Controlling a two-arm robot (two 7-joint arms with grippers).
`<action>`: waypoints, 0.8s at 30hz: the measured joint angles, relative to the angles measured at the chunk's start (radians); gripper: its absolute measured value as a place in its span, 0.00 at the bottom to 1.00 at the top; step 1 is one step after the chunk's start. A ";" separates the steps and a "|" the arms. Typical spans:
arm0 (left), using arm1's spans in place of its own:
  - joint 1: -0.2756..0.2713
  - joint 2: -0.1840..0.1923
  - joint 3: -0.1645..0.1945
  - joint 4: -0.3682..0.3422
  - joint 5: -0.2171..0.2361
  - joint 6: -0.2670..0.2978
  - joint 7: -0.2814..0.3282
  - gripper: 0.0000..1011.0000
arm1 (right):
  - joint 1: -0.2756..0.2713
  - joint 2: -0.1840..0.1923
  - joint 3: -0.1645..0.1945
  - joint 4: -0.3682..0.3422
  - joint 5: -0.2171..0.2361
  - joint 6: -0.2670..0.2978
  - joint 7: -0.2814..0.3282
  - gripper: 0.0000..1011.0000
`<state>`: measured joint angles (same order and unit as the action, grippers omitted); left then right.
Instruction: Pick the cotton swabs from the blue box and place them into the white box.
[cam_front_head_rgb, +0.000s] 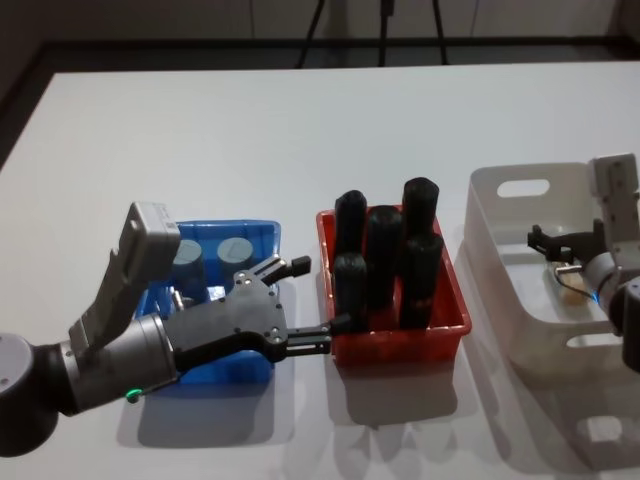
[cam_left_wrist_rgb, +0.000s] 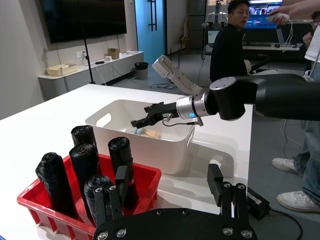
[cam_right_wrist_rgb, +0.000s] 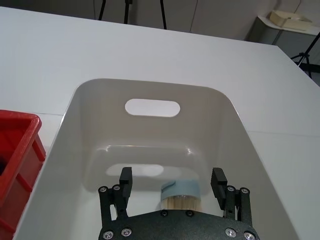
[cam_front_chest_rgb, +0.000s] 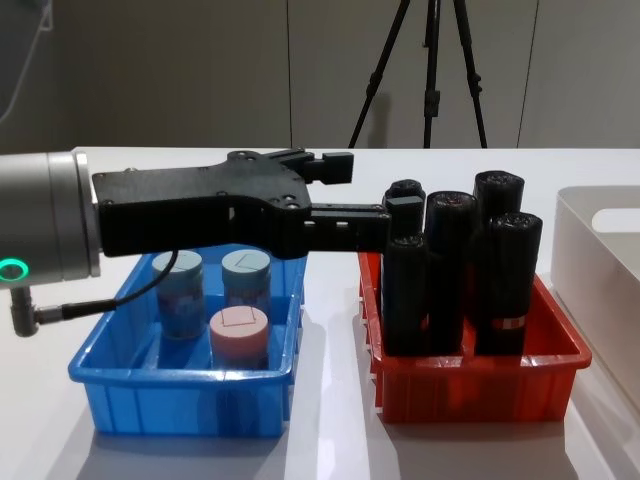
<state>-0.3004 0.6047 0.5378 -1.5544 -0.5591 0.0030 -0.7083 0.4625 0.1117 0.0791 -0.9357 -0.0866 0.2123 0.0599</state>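
Observation:
Three cotton swabs tubs stand in the blue box (cam_front_chest_rgb: 180, 400): two with grey-blue lids (cam_front_chest_rgb: 183, 290) (cam_front_chest_rgb: 246, 275) and one with a pink lid (cam_front_chest_rgb: 240, 335). My left gripper (cam_front_chest_rgb: 365, 195) hangs open and empty above the blue box's right side (cam_front_head_rgb: 255, 235), fingertips toward the red bin; its own wrist view shows it too (cam_left_wrist_rgb: 167, 192). Over the white box (cam_right_wrist_rgb: 90, 130) my right gripper (cam_right_wrist_rgb: 171, 181) is open. Below its fingers another cotton swab tub (cam_right_wrist_rgb: 180, 192) lies on its side on the box floor, also seen from the left wrist (cam_left_wrist_rgb: 147, 132).
A red bin (cam_front_head_rgb: 400, 345) with several tall black cylinders (cam_front_head_rgb: 385, 255) stands between the blue box and the white box (cam_front_head_rgb: 500, 290). Bare white table stretches behind all three containers. A tripod stands beyond the far edge, and people are in the room behind.

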 joint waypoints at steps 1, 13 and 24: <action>0.000 0.000 0.000 0.000 0.000 0.000 0.000 0.99 | -0.002 0.001 -0.001 -0.006 0.001 -0.008 0.004 0.99; 0.000 0.000 0.000 0.000 0.000 0.000 0.000 0.99 | -0.031 0.009 -0.016 -0.085 0.008 -0.045 0.025 0.99; 0.000 0.000 0.000 0.000 0.000 0.000 0.000 0.99 | -0.085 0.021 -0.025 -0.200 0.012 -0.066 0.035 0.99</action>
<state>-0.3003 0.6047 0.5378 -1.5544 -0.5591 0.0030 -0.7083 0.3780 0.1326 0.0546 -1.1356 -0.0744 0.1464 0.0947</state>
